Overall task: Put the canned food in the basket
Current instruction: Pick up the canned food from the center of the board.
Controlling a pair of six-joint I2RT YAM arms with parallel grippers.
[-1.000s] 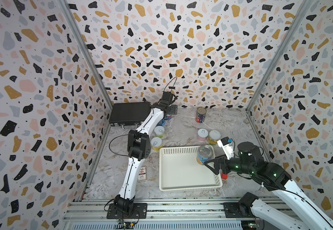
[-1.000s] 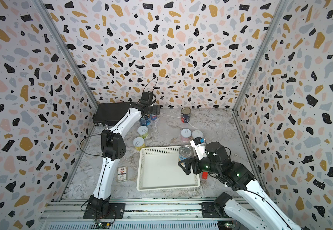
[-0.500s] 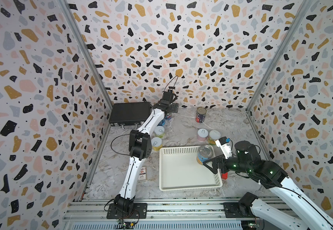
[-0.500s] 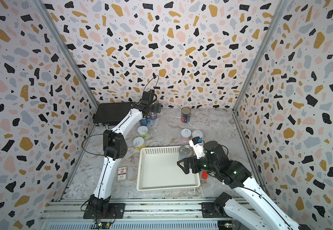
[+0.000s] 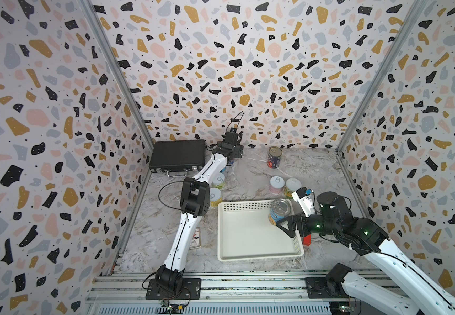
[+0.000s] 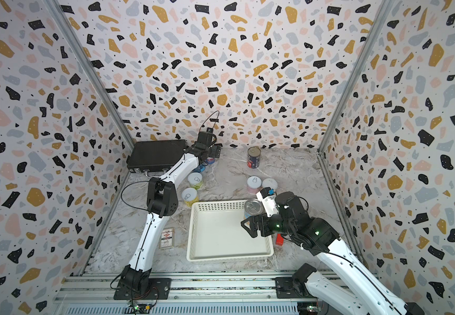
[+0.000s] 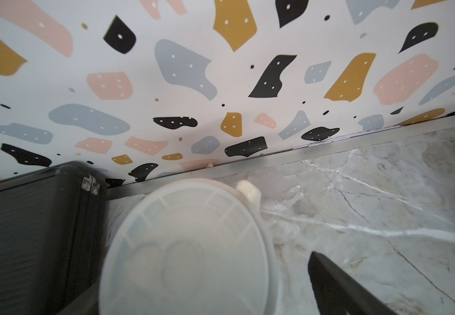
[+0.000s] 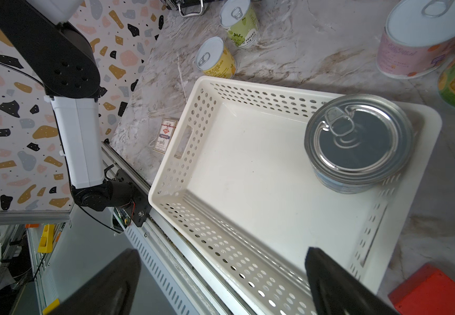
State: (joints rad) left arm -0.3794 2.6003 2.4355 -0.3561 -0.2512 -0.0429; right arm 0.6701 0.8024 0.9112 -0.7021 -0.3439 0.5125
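Both top views show the left gripper [image 5: 231, 159] spread wide over a blue-labelled can with a translucent lid [image 7: 188, 251] beside the black briefcase [image 5: 177, 155]; rightward, a silver-topped blue-labelled can [image 5: 280, 211] stands inside the white perforated basket [image 5: 248, 255], the right gripper [image 5: 289, 227] hovering nearby, fingers wide.

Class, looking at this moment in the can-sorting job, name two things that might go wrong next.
1. The left gripper works in the back corner, close over a translucent-lidded can beside the black briefcase; a finger could catch the case or tip the can.
2. The open right gripper hangs over the white basket by the silver-topped can; a careless retreat might nudge either.
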